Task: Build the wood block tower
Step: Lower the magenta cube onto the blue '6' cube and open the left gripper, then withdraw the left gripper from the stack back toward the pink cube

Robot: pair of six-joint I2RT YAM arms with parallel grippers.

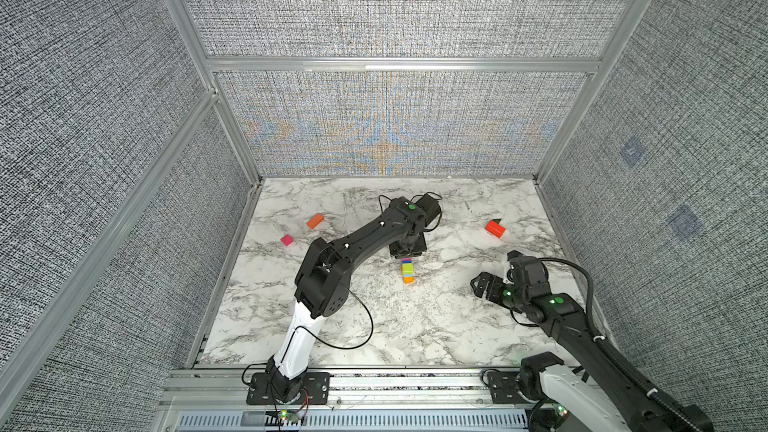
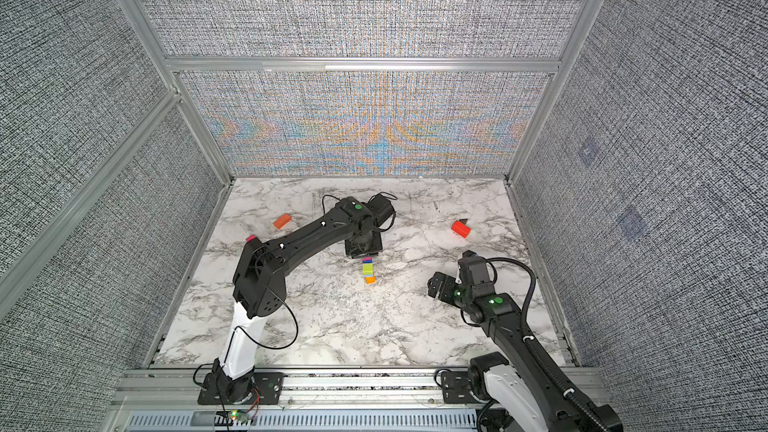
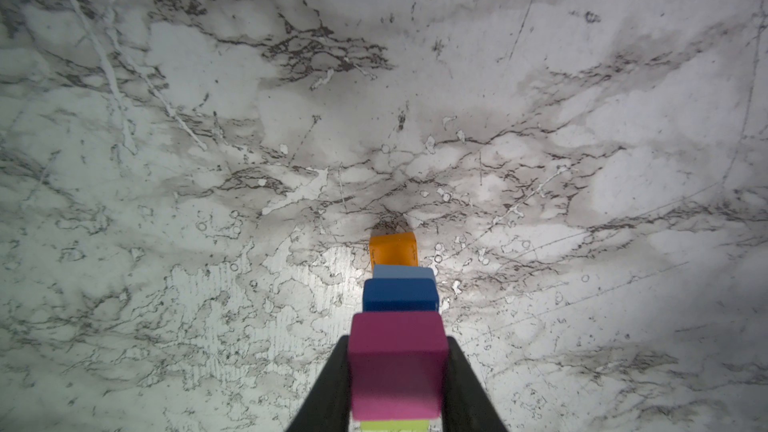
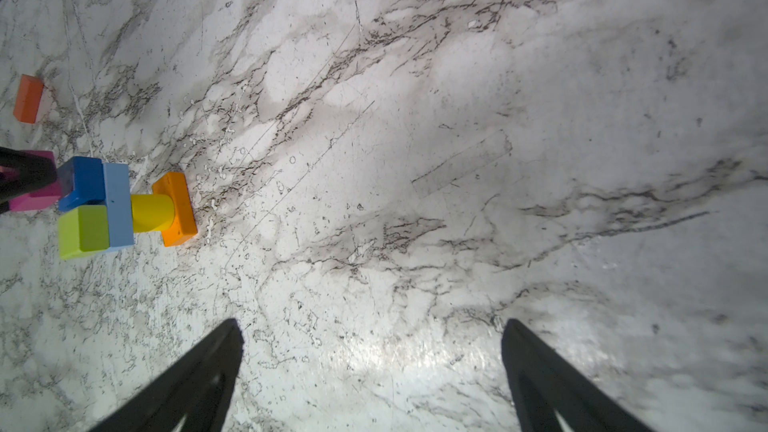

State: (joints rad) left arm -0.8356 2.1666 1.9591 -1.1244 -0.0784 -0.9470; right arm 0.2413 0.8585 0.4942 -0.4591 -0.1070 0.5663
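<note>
Tower (image 1: 407, 271), top gripped; orange slab (image 1: 315, 221), pink cube (image 1: 286, 240), red block (image 1: 494, 228) apart.

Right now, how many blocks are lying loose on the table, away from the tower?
3. An orange block and a pink block lie at the back left; a red block lies at the back right. A dark shape behind the red one may be a fourth.

L tool (image 3: 397, 340) clamped tight, R tool (image 4: 372, 322) spread wide.
</note>
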